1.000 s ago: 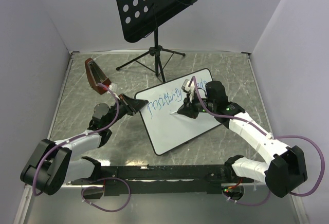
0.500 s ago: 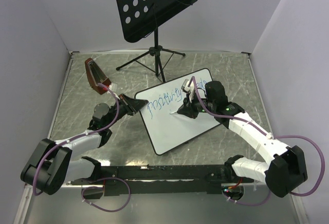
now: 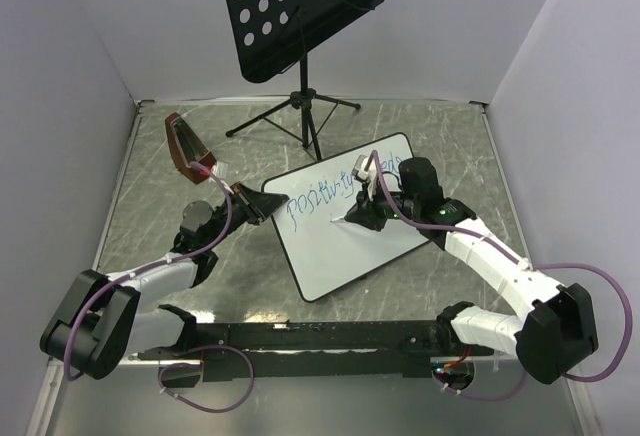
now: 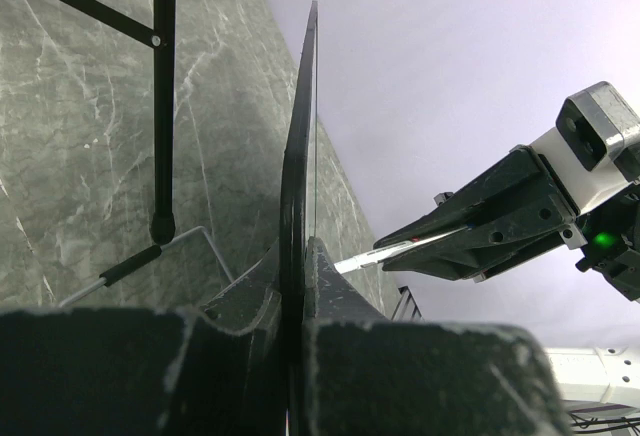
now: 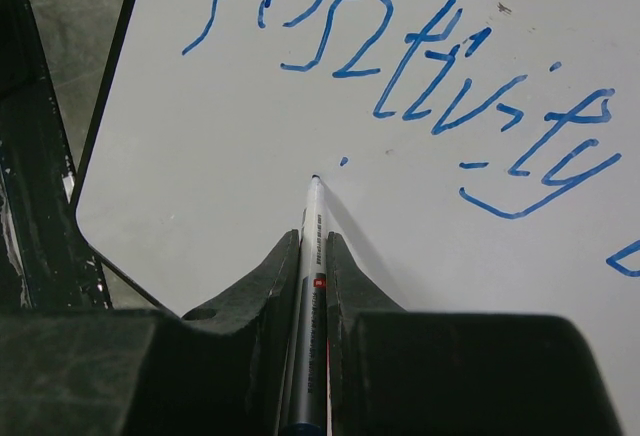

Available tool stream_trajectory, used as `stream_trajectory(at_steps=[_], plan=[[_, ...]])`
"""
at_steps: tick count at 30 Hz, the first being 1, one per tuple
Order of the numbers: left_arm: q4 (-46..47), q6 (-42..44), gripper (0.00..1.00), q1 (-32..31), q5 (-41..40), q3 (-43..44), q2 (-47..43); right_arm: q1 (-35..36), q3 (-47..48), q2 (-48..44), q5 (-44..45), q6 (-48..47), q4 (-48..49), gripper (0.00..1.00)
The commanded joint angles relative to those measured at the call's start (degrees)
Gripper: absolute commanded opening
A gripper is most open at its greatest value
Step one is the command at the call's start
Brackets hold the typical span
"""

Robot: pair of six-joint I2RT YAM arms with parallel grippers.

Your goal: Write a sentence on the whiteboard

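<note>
Pinching the left corner of the large flat white black-rimmed whiteboard (image 3: 340, 246) with the left gripper (image 3: 265, 204), jaws closed tight on the rim. Held skewed above the grey marbled table (image 3: 150, 156), between both arms. Reading "Positivity" in the thin blue handwritten sentence (image 5: 400, 66); more blue strokes further right, cut off, unreadable. Gripping a slim white marker pen (image 5: 312, 216) in the right gripper (image 5: 312, 246), fingers clamped on the barrel. Pointing the tip just below the word's middle, beside a small blue dot; contact not clear. Barrel print too small to read.
</note>
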Motion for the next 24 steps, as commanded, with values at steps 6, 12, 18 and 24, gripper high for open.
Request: stream_trajectory(at_steps=[6, 12, 18, 24], plan=[[6.55, 1.88, 0.01, -0.51, 0.9, 1.38, -1.49, 0.2, 1.29, -0.5, 2.49, -3.18, -3.23, 0.0], [6.01, 2.23, 0.01, -0.6, 0.72, 1.47, -1.58, 0.02, 1.38, -0.77, 2.66, -3.62, -4.37, 0.0], [5.58, 2.4, 0.01, -0.6, 0.9, 1.56, -1.76, 0.2, 1.64, -0.77, 1.52, -3.97, -6.21, 0.0], [5.49, 2.49, 0.01, -0.6, 0.9, 1.91, -1.76, 0.37, 1.47, -1.12, 0.12, -4.67, -7.8, 0.0]])
